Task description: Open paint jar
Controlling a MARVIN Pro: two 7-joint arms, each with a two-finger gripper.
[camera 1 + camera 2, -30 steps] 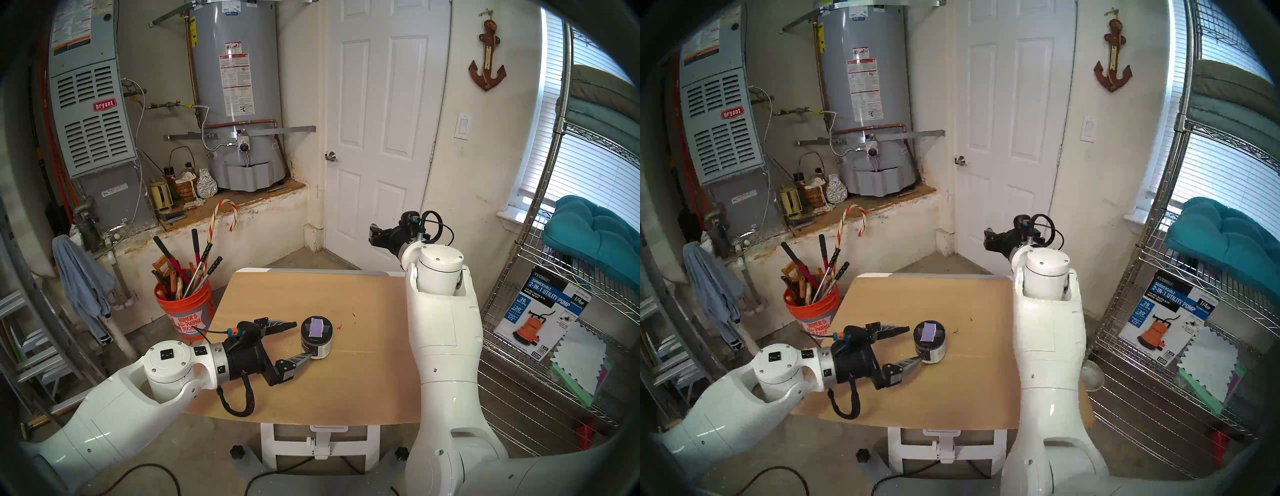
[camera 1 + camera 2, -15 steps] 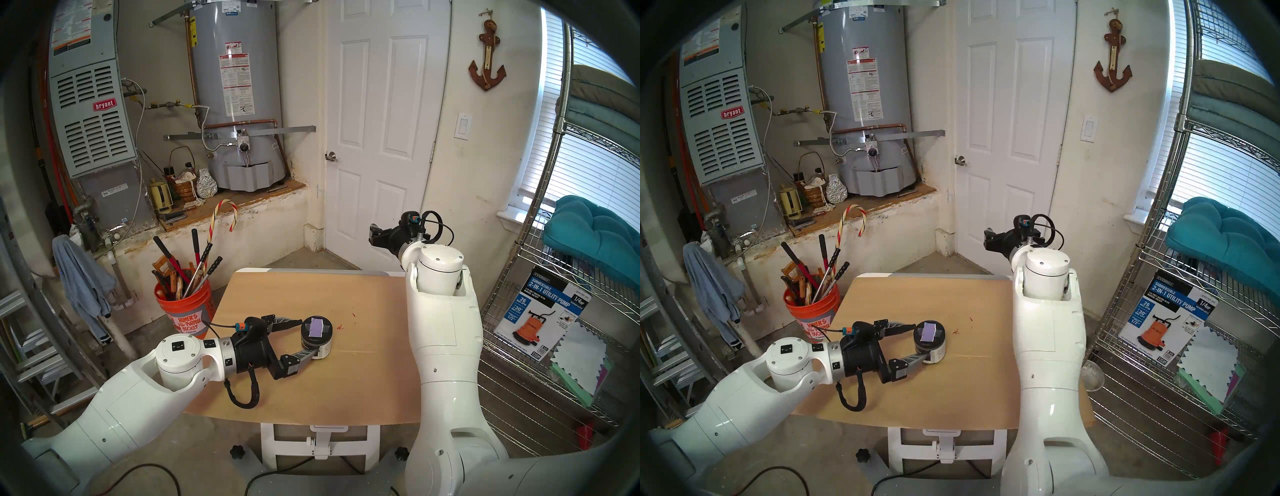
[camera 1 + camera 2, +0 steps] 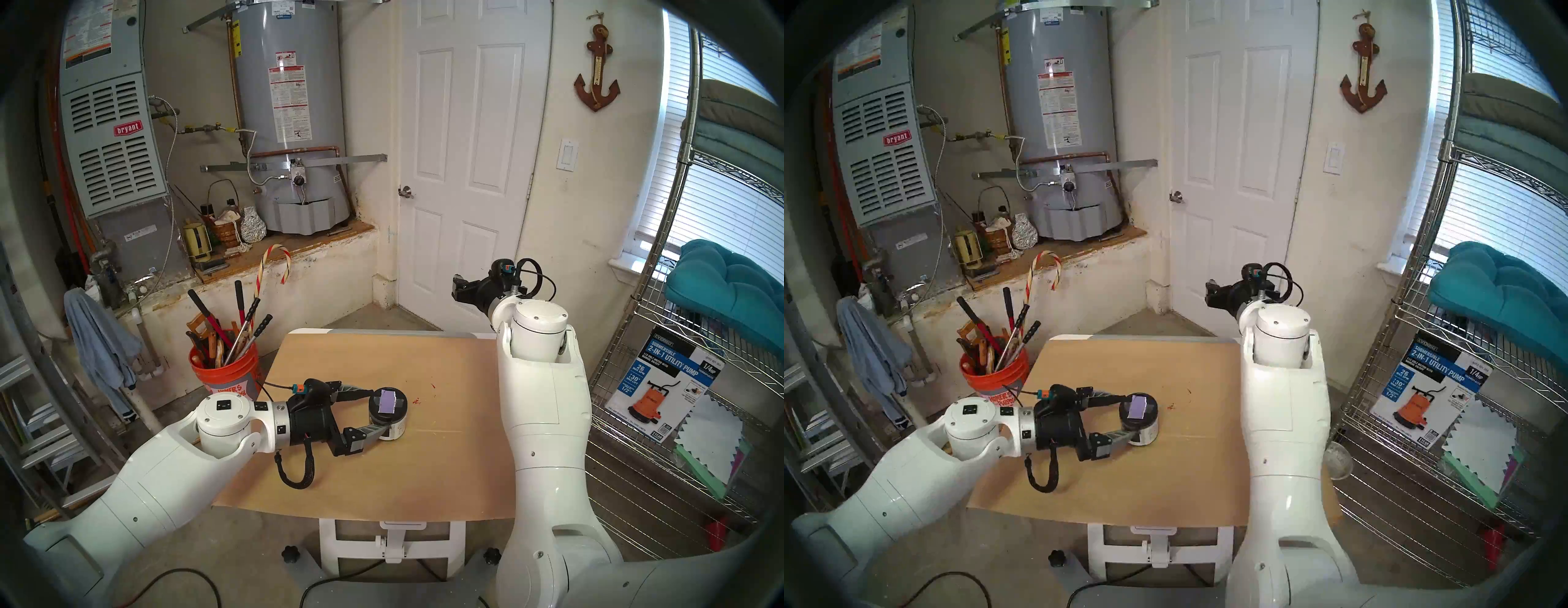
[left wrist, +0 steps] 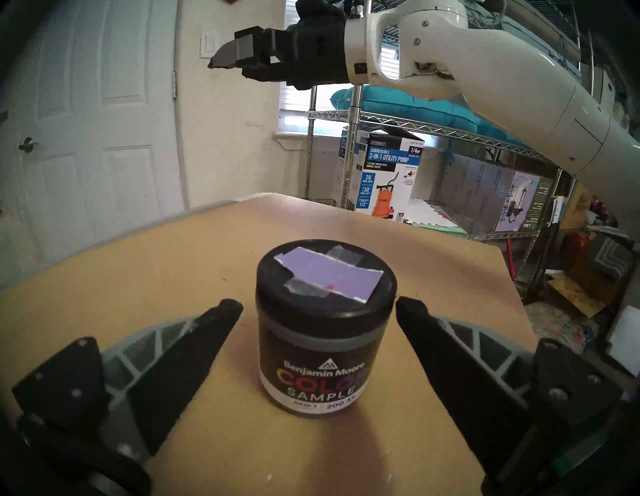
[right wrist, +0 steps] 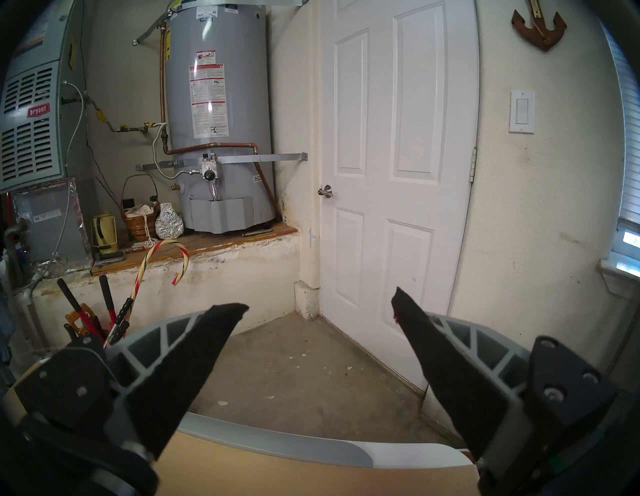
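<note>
Left gripper point(image 4: 318, 304) spread around the jar point(image 4: 323, 341) on the table point(image 3: 445, 463).

The jar stands upright near the table's middle, its black lid point(image 4: 325, 294) on, a lavender swatch point(image 4: 329, 277) taped across the top. The left gripper lies low and nearly level, released, one finger point(image 4: 194, 350) on each side of the jar; the wrist view shows a gap between each fingertip and the jar. The right gripper point(image 5: 320, 306) hangs high over the table's far right edge, well apart from the jar, also spread and empty, pointing toward the door point(image 5: 398, 156).
</note>
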